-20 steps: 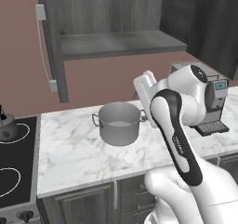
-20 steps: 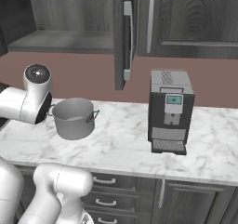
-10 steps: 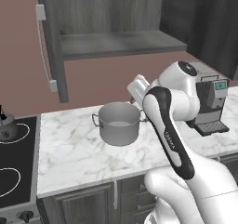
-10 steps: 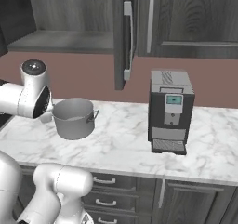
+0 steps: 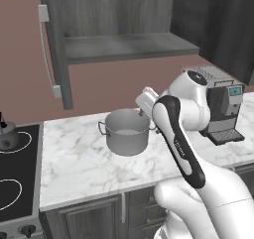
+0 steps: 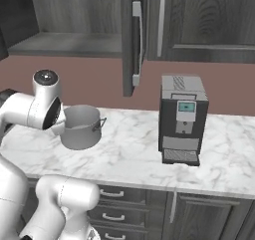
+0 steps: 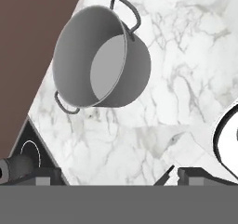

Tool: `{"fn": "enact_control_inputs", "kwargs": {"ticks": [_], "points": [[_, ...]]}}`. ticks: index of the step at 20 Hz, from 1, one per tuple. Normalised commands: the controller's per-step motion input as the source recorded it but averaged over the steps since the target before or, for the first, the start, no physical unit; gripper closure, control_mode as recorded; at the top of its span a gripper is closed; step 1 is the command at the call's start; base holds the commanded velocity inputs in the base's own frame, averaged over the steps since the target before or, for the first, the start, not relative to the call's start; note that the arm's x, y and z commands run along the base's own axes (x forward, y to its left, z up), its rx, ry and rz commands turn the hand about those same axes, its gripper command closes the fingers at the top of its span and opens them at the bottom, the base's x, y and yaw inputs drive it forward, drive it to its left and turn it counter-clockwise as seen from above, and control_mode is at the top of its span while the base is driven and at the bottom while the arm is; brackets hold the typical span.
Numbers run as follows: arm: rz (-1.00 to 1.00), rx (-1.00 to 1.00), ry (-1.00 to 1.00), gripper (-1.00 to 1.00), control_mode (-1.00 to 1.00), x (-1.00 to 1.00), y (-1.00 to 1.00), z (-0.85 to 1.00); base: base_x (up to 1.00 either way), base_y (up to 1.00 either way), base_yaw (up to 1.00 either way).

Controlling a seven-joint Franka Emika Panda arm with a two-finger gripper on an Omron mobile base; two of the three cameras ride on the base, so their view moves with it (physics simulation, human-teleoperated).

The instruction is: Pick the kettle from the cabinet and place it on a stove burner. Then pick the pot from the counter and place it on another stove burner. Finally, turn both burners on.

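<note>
White marble counter [image 7: 186,79] carries the pot [image 7: 100,56] upright and untouched, just ahead of the wide-spread, empty gripper [image 7: 111,175], rim handles out sideways.

Bare marble counter [image 5: 74,163] open across centre-left around the pot [image 5: 127,132], coffee machine [image 5: 223,106] blocking the right, open cabinet [image 5: 129,47] shelf overhanging above, kettle [image 5: 7,135] at far left.

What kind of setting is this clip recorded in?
A rendered home-style kitchen, by the look of it. A white marble counter carries a steel pot and a coffee machine, a black cooktop sits at the counter's end, and dark wood wall cabinets hang above.
</note>
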Motion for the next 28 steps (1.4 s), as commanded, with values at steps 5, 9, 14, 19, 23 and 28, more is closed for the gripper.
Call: {"fn": "enact_control_inputs", "kwargs": {"ticks": [5,9,14,19,23,28], "points": [[0.02,0.0,-0.01,-1.0,-1.0,0.15,-0.19,-0.16,0.0,0.0,0.0],[0.0,-0.01,0.0,-1.0,-1.0,0.15,-0.06,-0.19,0.0,0.0,0.0],[0.0,-0.01,0.0,-1.0,-1.0,0.21,-0.08,-0.22,0.0,0.0,0.0],[0.0,0.0,0.0,-1.0,-1.0,0.28,-0.03,-0.2,0.0,0.0,0.0],[0.0,-0.01,0.0,-1.0,-1.0,0.3,0.0,-0.2,0.0,0.0,0.0],[0.0,-0.01,0.01,-1.0,-1.0,0.29,0.0,-0.23,0.0,0.0,0.0]]}}
